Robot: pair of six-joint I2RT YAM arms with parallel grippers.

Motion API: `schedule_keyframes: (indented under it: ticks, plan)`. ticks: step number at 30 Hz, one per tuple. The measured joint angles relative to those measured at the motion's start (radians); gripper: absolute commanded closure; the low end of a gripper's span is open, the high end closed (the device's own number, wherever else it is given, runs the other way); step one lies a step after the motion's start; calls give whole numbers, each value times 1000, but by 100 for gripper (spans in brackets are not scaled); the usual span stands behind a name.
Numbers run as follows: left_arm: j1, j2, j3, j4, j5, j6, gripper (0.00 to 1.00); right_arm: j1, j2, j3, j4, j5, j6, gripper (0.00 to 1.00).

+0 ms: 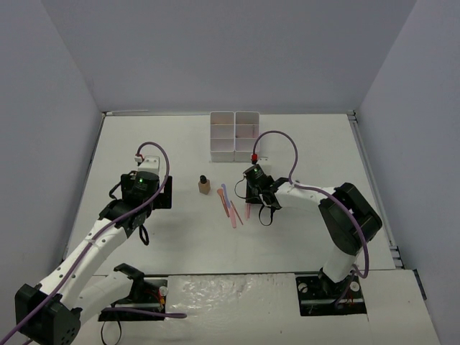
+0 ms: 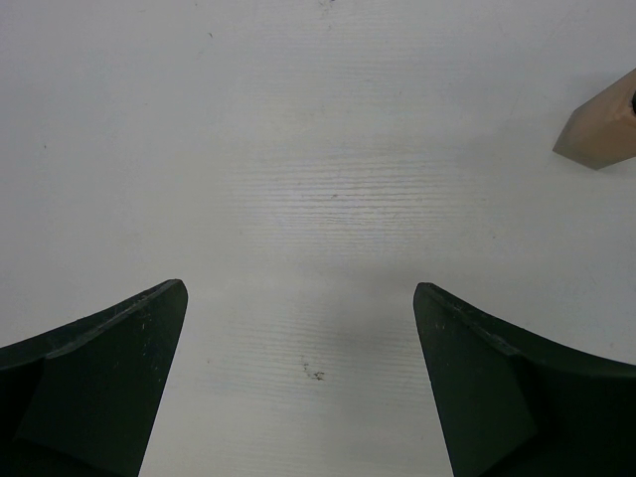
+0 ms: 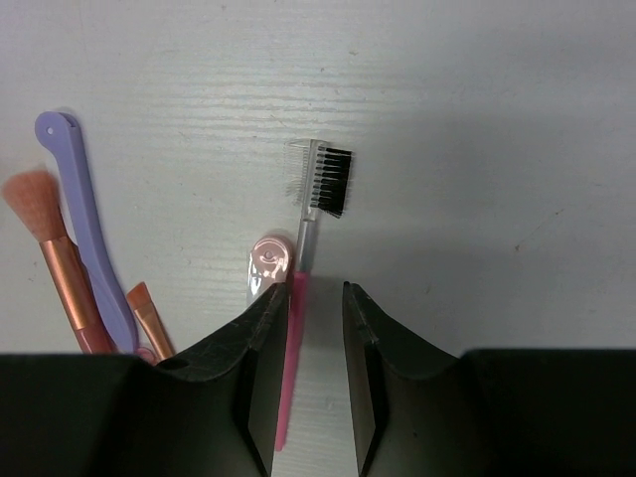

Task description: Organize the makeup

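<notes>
Left gripper (image 2: 298,286): jaws spread wide with nothing between them, only bare table (image 2: 318,149) below.
Right gripper (image 3: 316,293): jaws set narrow, straddling the pink handle of the brow comb (image 3: 308,229). The handle lies against one finger, and table shows between it and the other finger.
Tan bottle (image 1: 205,185): on the table between the two grippers in the top view. The left wrist view catches only its corner, at the right edge.
Right wrist view only: a lilac stick (image 3: 84,238), a peach-bristled brush (image 3: 55,248) and a small copper brush (image 3: 149,318) lie side by side near the comb, and a pink round-ended tool (image 3: 268,263) lies just beside its handle.
Top view only: these sticks read as thin coloured lines — no detail. The white compartment box (image 1: 234,136) stands beyond the right gripper, toward the far edge.
</notes>
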Motion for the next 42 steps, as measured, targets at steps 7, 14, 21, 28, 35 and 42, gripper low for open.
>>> schedule_keyframes:
  ticks: [7,14,21,28,35,42]
  plan:
    - [0,0,0,0,0,0,3,0,0,-12,10,8,2,75]
    - [0,1,0,0,0,0,3,0,0,-14,10,13,1,75]
    - [0,0,0,0,1,0,3,0,0,-16,10,21,1,80]
    - [0,0,0,0,1,0,3,0,29,17,-2,36,-3,97]
    - [0,-7,0,0,1,0,3,-4,42,42,-21,37,-34,100]
    - [0,-11,0,0,0,0,3,-24,30,142,-124,24,-230,100]
